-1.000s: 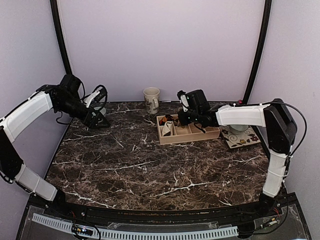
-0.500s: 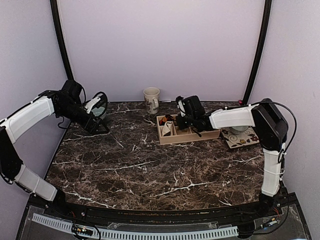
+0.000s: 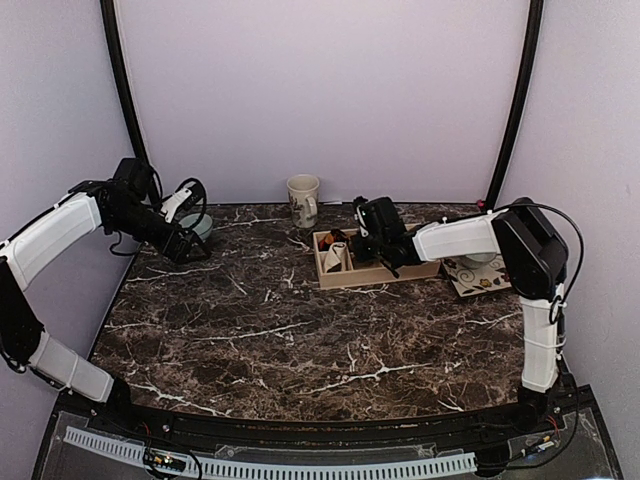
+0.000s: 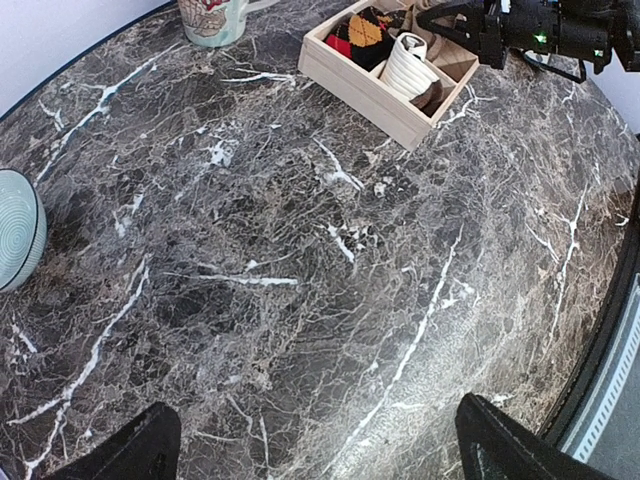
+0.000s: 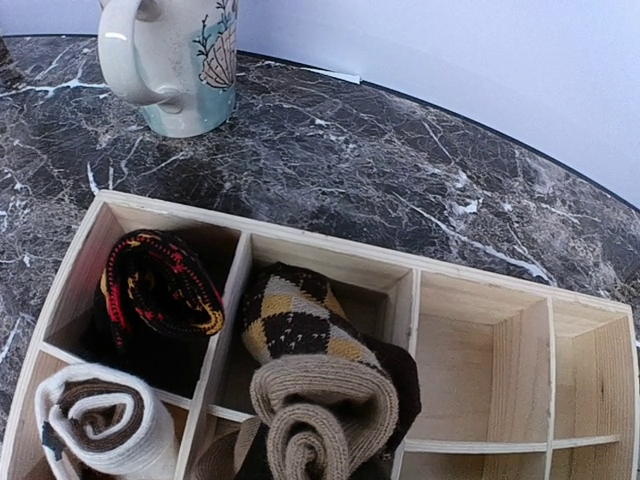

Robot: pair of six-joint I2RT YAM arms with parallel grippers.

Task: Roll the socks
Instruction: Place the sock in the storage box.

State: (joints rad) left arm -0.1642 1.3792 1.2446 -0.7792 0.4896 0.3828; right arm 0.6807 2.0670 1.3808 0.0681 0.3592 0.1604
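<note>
The socks (image 5: 318,385) are soft and light, so I expect them to squash under my fingers and to spring open if the hold is loose. They are not fragile and not slippery; the knit gives good friction. I judge the best place to take them is across the thick middle of the roll, pinching all layers together, not one loose edge.

They sit in the middle compartment of the box (image 5: 330,246), between a dark red roll (image 5: 160,290) and a bare compartment. The tan sock (image 5: 320,420) is wound in a spiral, and its round end faces my right wrist camera. The argyle sock (image 5: 295,318), dark brown with cream diamonds, wraps behind and around it. The bundle looks rolled already and it rises over the dividers.

My right gripper (image 3: 360,236) is over the box with its fingers pressed together; whether it pinches the socks I cannot tell. My left gripper (image 4: 320,450) is spread wide over the table (image 4: 300,300), far from the box, and holds nothing.
</note>
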